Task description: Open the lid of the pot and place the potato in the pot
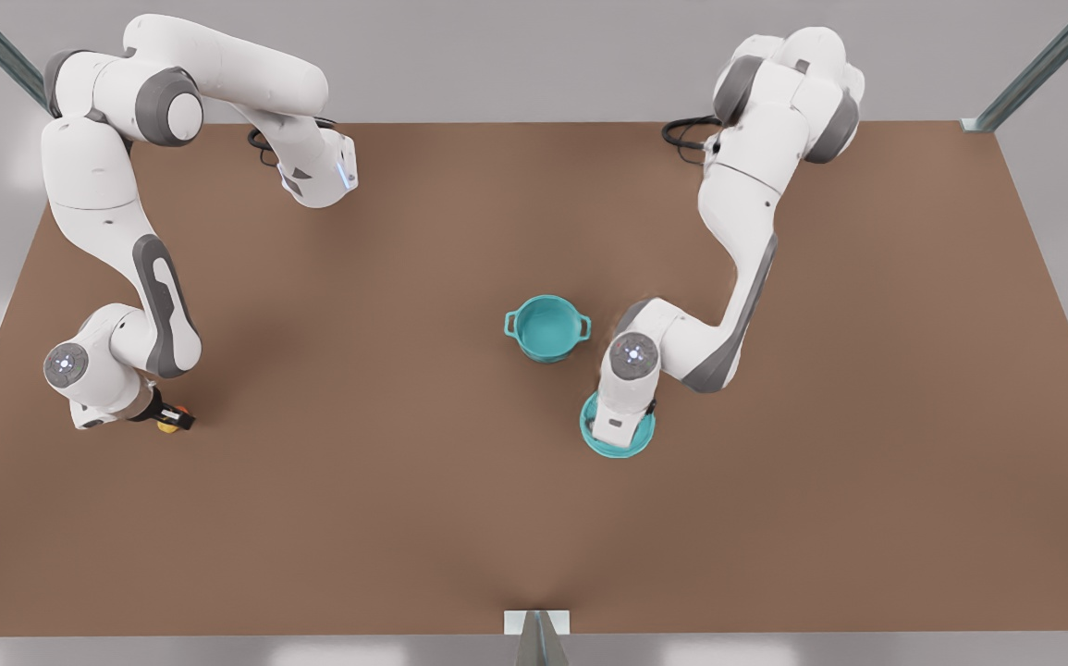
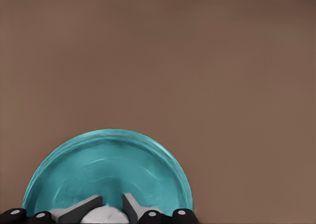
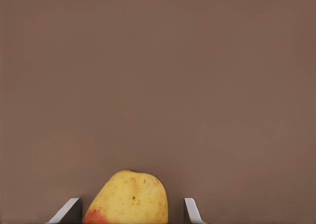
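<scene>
A: Front view: how is the pot (image 1: 547, 326) placed?

B: Uncovered, mid-worktop (image 1: 404, 518), bare brown all round. The lid (image 1: 618, 435) is held up just beside it, its knob (image 2: 103, 216) gripped by the left pincer (image 2: 112, 204).

A: And the potato (image 3: 129, 198)?

B: Well apart, near the worktop's edge at that view's left, between the right pincer's (image 3: 131, 210) spread fingers (image 3: 191, 210), untouched.

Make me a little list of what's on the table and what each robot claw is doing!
pot: open, lid off, nothing visible inside
pot lid: in the air, held by the left claw, nearer the camera than the pot in the front view
left claw: fingers either side of the lid's white knob; gripping it
potato: on the table, far toward the front view's left
right claw: open, fingers either side of the potato, not touching
</scene>
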